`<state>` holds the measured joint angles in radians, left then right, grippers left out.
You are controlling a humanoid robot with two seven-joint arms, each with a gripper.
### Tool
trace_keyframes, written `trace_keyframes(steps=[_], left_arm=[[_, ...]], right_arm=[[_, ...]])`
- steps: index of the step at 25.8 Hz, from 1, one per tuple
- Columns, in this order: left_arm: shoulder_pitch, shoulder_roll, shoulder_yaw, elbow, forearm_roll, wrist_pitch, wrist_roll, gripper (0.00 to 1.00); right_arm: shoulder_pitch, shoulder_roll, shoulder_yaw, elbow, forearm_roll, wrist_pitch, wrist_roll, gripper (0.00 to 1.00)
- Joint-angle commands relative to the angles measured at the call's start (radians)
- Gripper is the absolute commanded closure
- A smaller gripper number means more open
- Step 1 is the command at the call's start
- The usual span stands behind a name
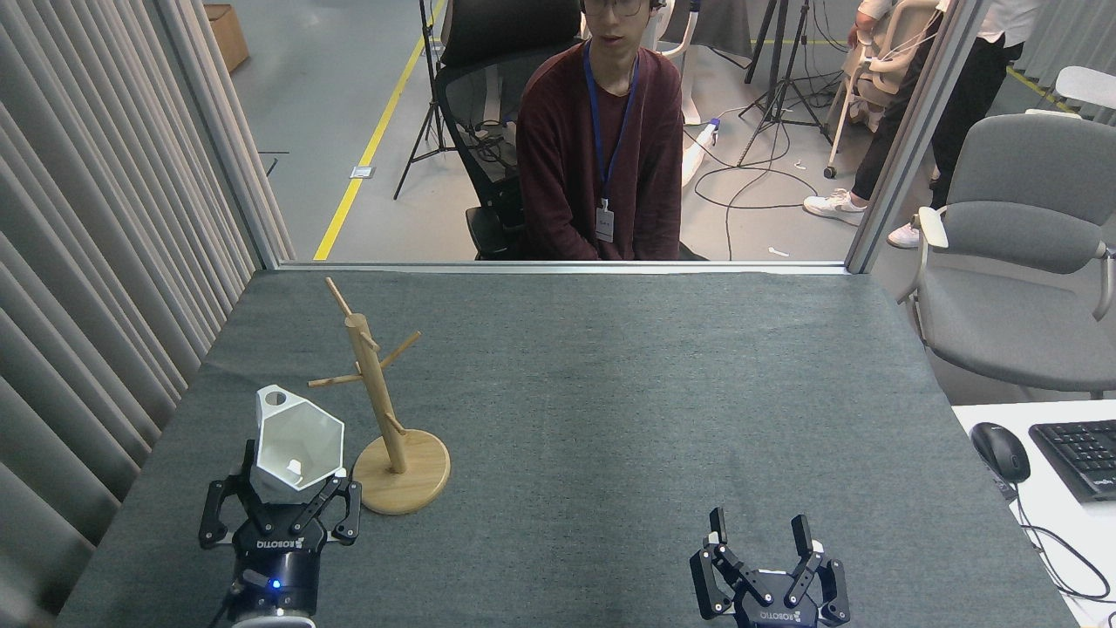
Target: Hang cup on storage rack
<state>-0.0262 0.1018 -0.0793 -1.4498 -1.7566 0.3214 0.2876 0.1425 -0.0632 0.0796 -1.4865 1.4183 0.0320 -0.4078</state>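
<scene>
The white hexagonal cup [296,445] is held mouth-up in my left gripper [281,495], which is shut on its lower body at the near left of the table. The cup's tab handle with its round hole [275,399] points away from me. The wooden storage rack [377,397] stands just right of the cup, its round base [410,475] close to the gripper's right finger, its pegs bare. My right gripper [758,528] is open at the near right, holding nothing.
A grey cloth covers the table [610,392]. A pleated curtain [96,244] runs along the left edge. A seated person [602,148] faces the far edge. A grey chair [1029,253] and a desk with mouse [1000,451] and keyboard are at right.
</scene>
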Motion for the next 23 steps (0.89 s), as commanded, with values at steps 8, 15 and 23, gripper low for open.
trace_keyframes(steps=[8,15,23], left_arm=[[-0.127,0.007,0.001,0.197,-0.150,0.022,0.004,0.30],[-0.166,0.009,-0.002,0.239,-0.175,0.022,0.007,0.29],[-0.181,-0.004,-0.011,0.263,-0.199,0.022,0.033,0.17]], right_arm=[[-0.017,0.002,0.000,0.002,0.001,0.005,0.001,0.02],[-0.018,0.005,-0.001,0.011,0.001,0.005,0.001,0.02],[-0.017,0.000,-0.001,0.028,-0.006,0.005,0.000,0.02]])
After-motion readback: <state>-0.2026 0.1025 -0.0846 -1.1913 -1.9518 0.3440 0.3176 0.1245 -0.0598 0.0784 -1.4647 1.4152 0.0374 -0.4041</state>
